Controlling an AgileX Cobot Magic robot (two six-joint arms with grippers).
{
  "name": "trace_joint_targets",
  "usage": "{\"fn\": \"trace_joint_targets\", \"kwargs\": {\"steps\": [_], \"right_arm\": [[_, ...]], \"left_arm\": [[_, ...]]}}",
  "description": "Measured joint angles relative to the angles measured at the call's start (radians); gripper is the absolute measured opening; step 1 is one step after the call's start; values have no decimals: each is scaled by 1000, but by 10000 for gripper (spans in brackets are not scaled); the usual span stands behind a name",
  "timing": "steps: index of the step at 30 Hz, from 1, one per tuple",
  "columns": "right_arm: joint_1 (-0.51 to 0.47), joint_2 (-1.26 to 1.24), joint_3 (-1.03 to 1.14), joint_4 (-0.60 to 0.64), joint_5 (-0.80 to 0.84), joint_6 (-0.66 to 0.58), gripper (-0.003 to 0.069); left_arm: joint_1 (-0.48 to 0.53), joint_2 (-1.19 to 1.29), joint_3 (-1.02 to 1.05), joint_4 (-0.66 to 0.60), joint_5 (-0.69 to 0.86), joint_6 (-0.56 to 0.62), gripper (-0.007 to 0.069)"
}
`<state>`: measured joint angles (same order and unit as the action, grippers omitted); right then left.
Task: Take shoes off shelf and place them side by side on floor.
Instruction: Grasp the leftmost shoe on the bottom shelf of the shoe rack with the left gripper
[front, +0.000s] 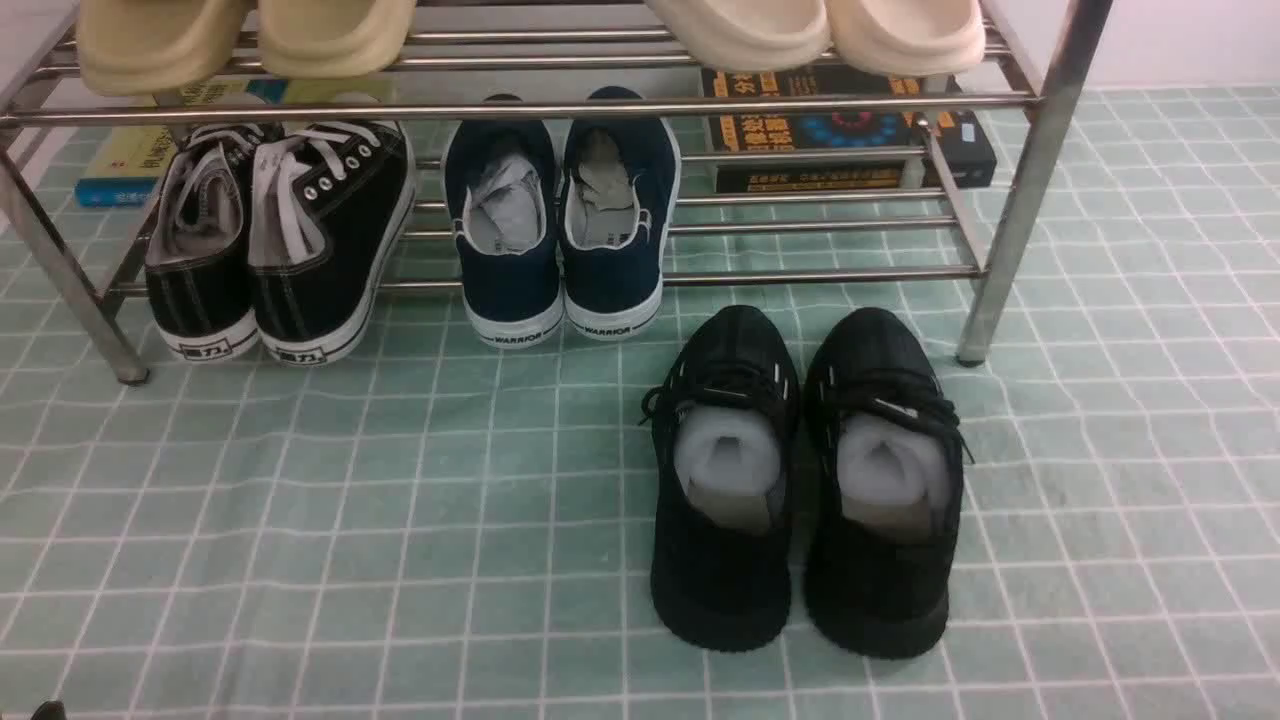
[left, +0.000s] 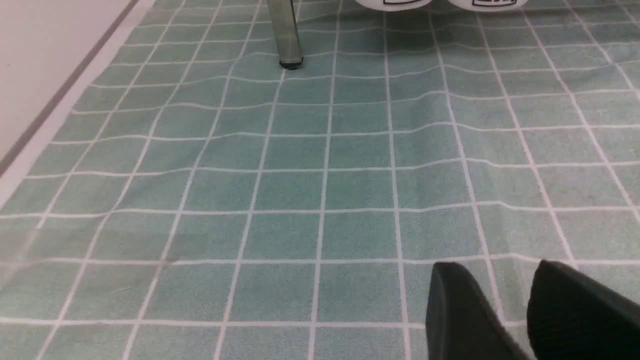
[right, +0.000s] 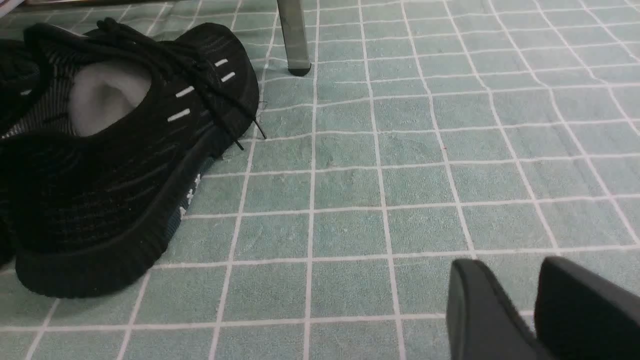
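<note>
At twelve o'clock of the front view, the beige slippers (front: 330, 35) on the top tier of the shelf (front: 1035, 170) were cut off by the edge. At ten o'clock, the toes of the shoes (front: 320, 250) were partly hidden behind a bar (front: 600, 107). The left gripper (left: 497, 265) and right gripper (right: 510, 261) were cropped by wrist-view edges.

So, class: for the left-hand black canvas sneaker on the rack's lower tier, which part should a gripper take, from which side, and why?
Grip the heel collar of the black canvas sneaker, one finger inside the opening, one behind the heel, coming from the robot's side. The heel faces the robot and overhangs the shelf's front bar; the upper tier likely blocks a straight-down approach.
</note>
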<state>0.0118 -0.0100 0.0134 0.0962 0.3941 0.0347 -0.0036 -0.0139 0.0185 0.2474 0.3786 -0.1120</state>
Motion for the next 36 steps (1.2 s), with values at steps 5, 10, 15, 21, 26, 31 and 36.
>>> {"fn": "trace_joint_targets", "kwargs": {"steps": [5, 10, 15, 21, 26, 31, 36], "right_arm": [[0, 0, 0, 0, 0, 0, 200], [0, 0, 0, 0, 0, 0, 200], [0, 0, 0, 0, 0, 0, 202], [0, 0, 0, 0, 0, 0, 202], [0, 0, 0, 0, 0, 0, 202], [0, 0, 0, 0, 0, 0, 202], [0, 0, 0, 0, 0, 0, 202]], "left_arm": [[0, 0, 0, 1, 0, 0, 242], [0, 0, 0, 3, 0, 0, 242], [0, 0, 0, 3, -1, 0, 242], [0, 0, 0, 3, -1, 0, 242], [0, 0, 0, 0, -1, -4, 242], [0, 0, 1, -142, -12, -139, 242], [0, 0, 1, -357, -16, -342, 242]]}}
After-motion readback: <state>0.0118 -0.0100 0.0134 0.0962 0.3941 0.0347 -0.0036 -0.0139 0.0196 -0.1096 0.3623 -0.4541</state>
